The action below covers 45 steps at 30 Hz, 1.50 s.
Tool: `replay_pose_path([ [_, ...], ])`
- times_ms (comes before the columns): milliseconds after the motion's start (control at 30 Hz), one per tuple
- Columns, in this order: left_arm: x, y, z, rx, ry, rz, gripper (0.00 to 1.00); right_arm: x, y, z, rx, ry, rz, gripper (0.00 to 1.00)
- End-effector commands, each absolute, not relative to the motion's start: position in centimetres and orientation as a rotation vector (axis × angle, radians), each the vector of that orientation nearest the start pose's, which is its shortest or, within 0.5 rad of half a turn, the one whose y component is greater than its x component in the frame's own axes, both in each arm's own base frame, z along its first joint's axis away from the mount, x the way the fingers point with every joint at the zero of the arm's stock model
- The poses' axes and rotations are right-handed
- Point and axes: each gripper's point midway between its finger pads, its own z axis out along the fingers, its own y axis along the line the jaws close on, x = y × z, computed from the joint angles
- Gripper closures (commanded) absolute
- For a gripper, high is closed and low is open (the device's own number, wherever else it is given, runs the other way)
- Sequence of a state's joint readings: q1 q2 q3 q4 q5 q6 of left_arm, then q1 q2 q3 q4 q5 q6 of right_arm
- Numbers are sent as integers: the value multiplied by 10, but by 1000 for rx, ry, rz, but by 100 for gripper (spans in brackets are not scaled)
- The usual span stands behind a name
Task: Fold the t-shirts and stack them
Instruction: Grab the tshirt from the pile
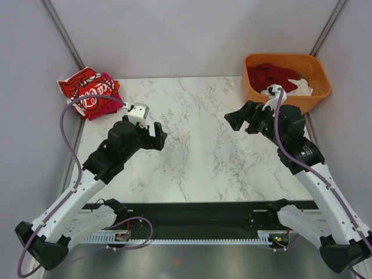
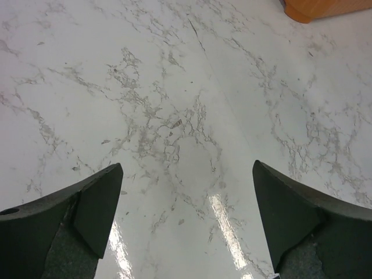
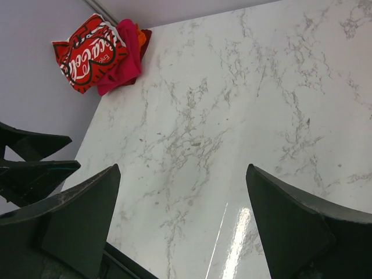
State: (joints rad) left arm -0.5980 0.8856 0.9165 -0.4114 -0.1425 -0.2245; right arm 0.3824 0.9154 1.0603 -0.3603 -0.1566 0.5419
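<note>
Left pincer (image 1: 158, 136) and right pincer (image 1: 239, 122) hang spread, empty, above the tabletop (image 1: 197, 157); lettered tee (image 1: 87, 90) and magenta tee (image 1: 104, 106) lie far-left. Dark red tee (image 1: 270, 74) and white tee (image 1: 300, 88) share the tub (image 1: 318, 72), where one grab may snag both.

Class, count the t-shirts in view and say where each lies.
4. Bright red lettered t-shirt and magenta t-shirt piled at the far left corner of the table; dark red t-shirt and white t-shirt inside the orange tub. Others may be hidden underneath.
</note>
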Motion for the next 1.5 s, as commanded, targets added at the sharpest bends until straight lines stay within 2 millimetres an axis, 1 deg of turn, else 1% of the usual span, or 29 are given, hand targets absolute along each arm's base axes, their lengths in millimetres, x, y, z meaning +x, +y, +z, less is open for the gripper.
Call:
replay_pose_path([
  [0, 272, -143, 267, 244, 1878, -293, 0, 287, 163, 343, -2, 1804, 751, 2],
  [200, 273, -137, 266, 223, 1881, -261, 0, 293, 165, 364, -89, 1741, 719, 2],
  [367, 263, -150, 271, 263, 1942, -345, 0, 309, 164, 385, -127, 1675, 660, 2],
  [400, 261, -150, 269, 252, 1955, -352, 0, 326, 153, 378, -78, 1695, 565, 2],
  [467, 262, -146, 261, 240, 1967, -324, 0, 344, 138, 393, -9, 1687, 458, 2],
  [500, 264, -143, 257, 242, 1972, -298, 0, 365, 131, 375, 25, 1754, 370, 2],
  [533, 266, -140, 252, 249, 1987, -267, 0, 378, 120, 398, 55, 1724, 332, 2],
  [567, 269, -135, 249, 239, 1990, -222, 0, 388, 112, 393, 81, 1765, 292, 2],
  [600, 271, -132, 248, 220, 1991, -206, 0, 412, 110, 376, 97, 1822, 260, 2],
  [633, 271, -131, 249, 214, 1991, -203, 0, 427, 91, 396, 145, 1786, 244, 2],
  [667, 270, -133, 249, 225, 1988, -218, 0, 439, 80, 394, 173, 1794, 220, 2],
  [700, 269, -134, 249, 225, 1990, -220, 0, 460, 72, 375, 198, 1835, 188, 2],
  [733, 269, -133, 247, 225, 1993, -217, 0, 474, 47, 385, 251, 1806, 150, 2],
  [767, 269, -131, 247, 217, 1992, -210, 0, 485, 35, 380, 285, 1817, 129, 2],
  [800, 269, -131, 246, 215, 1993, -208, 0, 507, 24, 356, 311, 1863, 99, 2],
  [833, 270, -131, 247, 213, 1992, -210, 0, 518, 1, 365, 357, 1832, 53, 2],
  [867, 270, -132, 246, 215, 1995, -210, 1, 526, -17, 359, 383, 1834, -39, 2],
  [900, 270, -133, 244, 217, 2000, -212, 1, 546, -27, 327, 399, 1889, -92, 2],
  [933, 270, -133, 243, 220, 2004, -211, 1, 558, -37, 334, 406, 1865, -113, 2],
  [967, 271, -134, 242, 224, 2008, -210, 1, 569, -36, 322, 387, 1892, -108, 2],
  [1000, 272, -134, 241, 225, 2012, -208, 1, 589, -35, 282, 370, 1965, -124, 2],
  [1033, 272, -134, 240, 227, 2016, -203, 2, 600, -53, 292, 395, 1930, -140, 2],
  [1067, 272, -134, 239, 228, 2020, -201, 2, 608, -57, 281, 398, 1943, -151, 2],
  [1100, 272, -135, 238, 231, 2020, -202, 2, 622, -60, 251, 393, 1981, -164, 2],
  [1167, 273, -134, 236, 232, 2026, -193, 2, 639, -68, 249, 389, 1948, -173, 2],
  [1200, 273, -134, 235, 231, 2027, -191, 2, 649, -77, 232, 402, 1955, -194, 2],
  [1300, 275, -133, 230, 234, 2042, -174, 2, 666, -88, 207, 428, 1937, -205, 2],
  [1400, 277, -134, 227, 241, 2052, -164, 2, 679, -98, 190, 444, 1902, -198, 2],
  [1467, 277, -134, 224, 247, 2060, -156, 2, 688, -98, 192, 431, 1846, -180, 3],
])
